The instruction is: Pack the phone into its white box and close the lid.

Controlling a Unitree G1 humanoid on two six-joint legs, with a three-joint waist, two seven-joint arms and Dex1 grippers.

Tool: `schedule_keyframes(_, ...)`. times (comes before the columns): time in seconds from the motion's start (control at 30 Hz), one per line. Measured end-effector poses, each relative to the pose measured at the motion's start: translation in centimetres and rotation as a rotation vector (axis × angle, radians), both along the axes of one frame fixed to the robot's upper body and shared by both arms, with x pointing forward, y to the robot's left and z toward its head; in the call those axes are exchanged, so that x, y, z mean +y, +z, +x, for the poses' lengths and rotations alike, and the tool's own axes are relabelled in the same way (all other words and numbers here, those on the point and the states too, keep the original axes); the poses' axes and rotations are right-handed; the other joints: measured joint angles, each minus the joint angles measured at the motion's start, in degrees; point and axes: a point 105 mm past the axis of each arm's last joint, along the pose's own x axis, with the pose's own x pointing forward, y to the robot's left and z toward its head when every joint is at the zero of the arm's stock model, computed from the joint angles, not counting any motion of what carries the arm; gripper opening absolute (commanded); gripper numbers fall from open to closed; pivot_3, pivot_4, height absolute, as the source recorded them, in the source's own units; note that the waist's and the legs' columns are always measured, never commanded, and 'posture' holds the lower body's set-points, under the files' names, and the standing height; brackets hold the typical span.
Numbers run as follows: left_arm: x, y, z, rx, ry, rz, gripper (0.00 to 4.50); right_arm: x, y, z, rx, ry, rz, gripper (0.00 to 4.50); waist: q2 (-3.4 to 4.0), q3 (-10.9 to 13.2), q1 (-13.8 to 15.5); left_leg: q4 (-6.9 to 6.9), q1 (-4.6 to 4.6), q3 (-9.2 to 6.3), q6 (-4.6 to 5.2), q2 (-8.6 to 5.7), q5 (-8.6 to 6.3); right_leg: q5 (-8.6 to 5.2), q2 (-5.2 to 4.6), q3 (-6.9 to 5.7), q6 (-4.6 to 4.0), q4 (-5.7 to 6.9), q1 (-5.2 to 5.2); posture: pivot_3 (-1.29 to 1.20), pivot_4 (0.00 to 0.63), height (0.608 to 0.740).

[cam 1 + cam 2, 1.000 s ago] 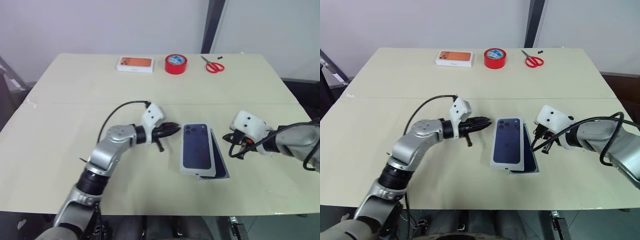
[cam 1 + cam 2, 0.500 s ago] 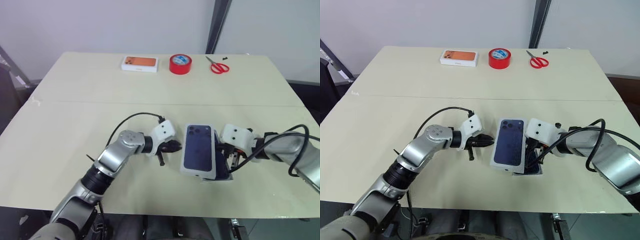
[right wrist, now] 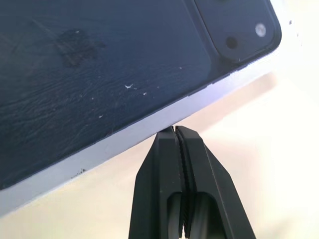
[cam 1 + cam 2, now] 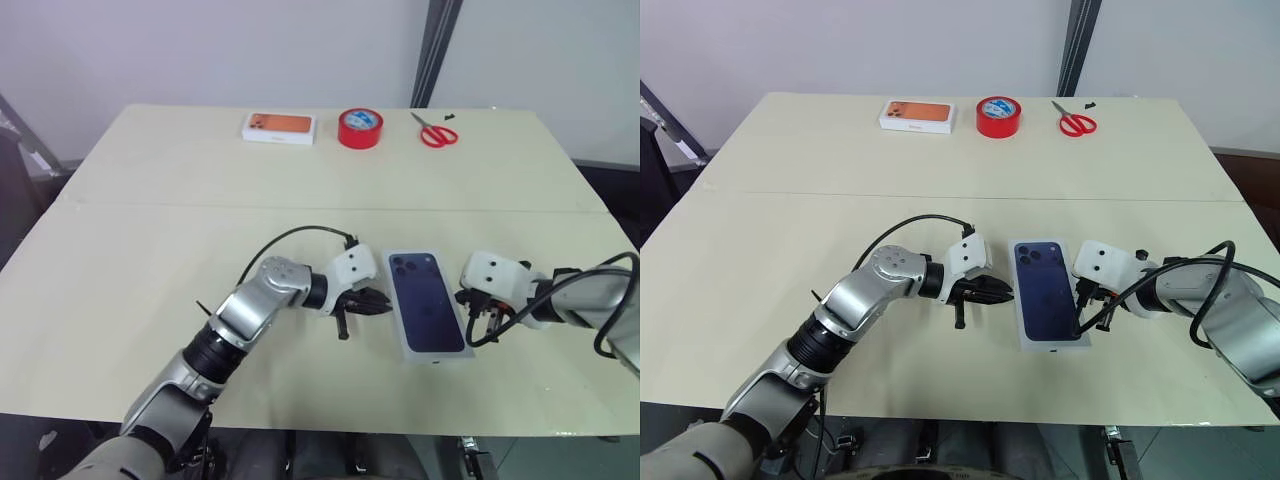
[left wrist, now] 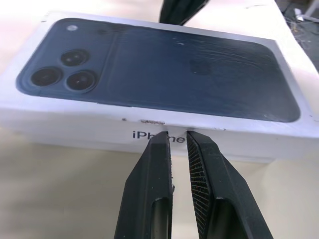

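The lid (image 4: pixel 428 315), white with a dark-blue phone picture on top, lies flat on the table and covers the white box beneath it. The phone is hidden. My left gripper (image 4: pixel 388 305) points at the lid's left long side. In the left wrist view its fingertips (image 5: pixel 162 142) stand nearly together with a thin slit between them, holding nothing and touching the lid's side wall (image 5: pixel 149 130). My right gripper (image 4: pixel 1080 302) is shut and empty. Its tips (image 3: pixel 174 130) rest against the lid's right edge (image 3: pixel 149 122).
At the table's far edge lie a white box with an orange picture (image 4: pixel 279 127), a red tape roll (image 4: pixel 360 128) and red-handled scissors (image 4: pixel 433 132). A seam (image 4: pixel 150 206) crosses the table top between them and the lid.
The lid was askew with a dark edge showing under its right side; it now sits square and flush. My left gripper has followed it to the right. The right gripper stays at its right side.
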Motion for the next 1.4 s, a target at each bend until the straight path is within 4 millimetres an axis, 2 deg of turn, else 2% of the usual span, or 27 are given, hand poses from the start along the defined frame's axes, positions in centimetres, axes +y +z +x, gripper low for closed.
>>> schedule_keyframes(0.53, 0.2, -0.2, 0.1, 0.016, 0.008, 0.012, 0.6, -0.8, -0.5, 0.2, 0.0, -0.016, 0.0, 0.05, 0.0, 0.0, 0.1, 0.02, 0.0, 0.0, 0.0, 0.0, 0.0, 0.0, 0.0, 0.0, 0.01, 0.0, 0.01, 0.0, 0.15, 0.733)
schedule_keyframes(0.63, 0.7, 0.5, 0.6, 0.022, 0.036, -0.028, 0.6, -1.4, 0.6, 0.4, -0.03, -0.023, 0.015, 0.05, 0.0, 0.0, 0.1, 0.02, 0.0, 0.0, 0.0, -0.01, 0.0, 0.0, 0.0, 0.0, 0.01, 0.01, 0.01, 0.0, 0.15, 0.733)
schedule_keyframes(0.73, 1.0, 2.2, 1.8, 0.024, 0.085, -0.103, 0.6, -1.8, 2.1, 0.1, -0.046, -0.021, 0.063, 0.05, -0.01, 0.0, 0.2, 0.02, 0.0, 0.0, 0.0, -0.01, 0.0, 0.0, 0.0, -0.01, 0.02, 0.01, 0.02, 0.0, 0.15, 0.733)
schedule_keyframes(0.87, 0.7, 3.5, 3.5, -0.001, 0.145, -0.14, 0.6, -1.2, 3.2, -1.1, -0.003, 0.007, 0.165, 0.05, -0.02, 0.0, 0.2, 0.04, 0.01, 0.0, 0.02, -0.03, -0.01, -0.01, 0.0, -0.01, 0.04, -0.01, 0.06, 0.0, 0.15, 0.733)
schedule_keyframes(0.97, 0.0, 2.9, 4.3, -0.02, 0.162, -0.114, 0.6, 0.4, 2.5, -2.9, 0.078, 0.071, 0.21, 0.05, -0.03, 0.0, 0.2, 0.04, 0.01, -0.03, 0.03, -0.03, -0.02, -0.02, 0.01, -0.02, 0.05, 0.01, 0.07, 0.0, 0.15, 0.733)
schedule_keyframes(1.1, -1.5, 1.1, 4.9, -0.036, 0.167, -0.046, 0.6, 1.7, -0.3, -5.2, 0.201, 0.104, 0.218, 0.05, -0.05, 0.0, 0.2, 0.06, 0.02, -0.01, 0.03, -0.07, -0.02, -0.02, -0.01, 0.0, 0.06, 0.01, 0.08, 0.0, 0.15, 0.733)
schedule_keyframes(1.23, -2.3, 0.3, 5.4, -0.067, 0.157, 0.004, 0.6, 1.9, -1.2, -5.3, 0.175, 0.114, 0.161, 0.05, -0.15, 0.0, 0.0, 0.05, 0.18, -0.02, 0.04, -0.03, -0.02, -0.02, 0.05, 0.01, 0.06, 0.02, 0.21, 0.0, 0.15, 0.733)
schedule_keyframes(1.4, -2.6, -0.4, 5.3, -0.096, 0.132, 0.036, 0.6, 1.8, -1.7, -5.3, 0.16, 0.114, 0.133, 0.05, -0.54, -0.2, 0.1, -0.03, 0.92, -0.03, 0.15, -0.03, -0.12, -0.09, 0.0, 0.0, 0.13, -0.2, 1.05, 0.0, 0.15, 0.733)
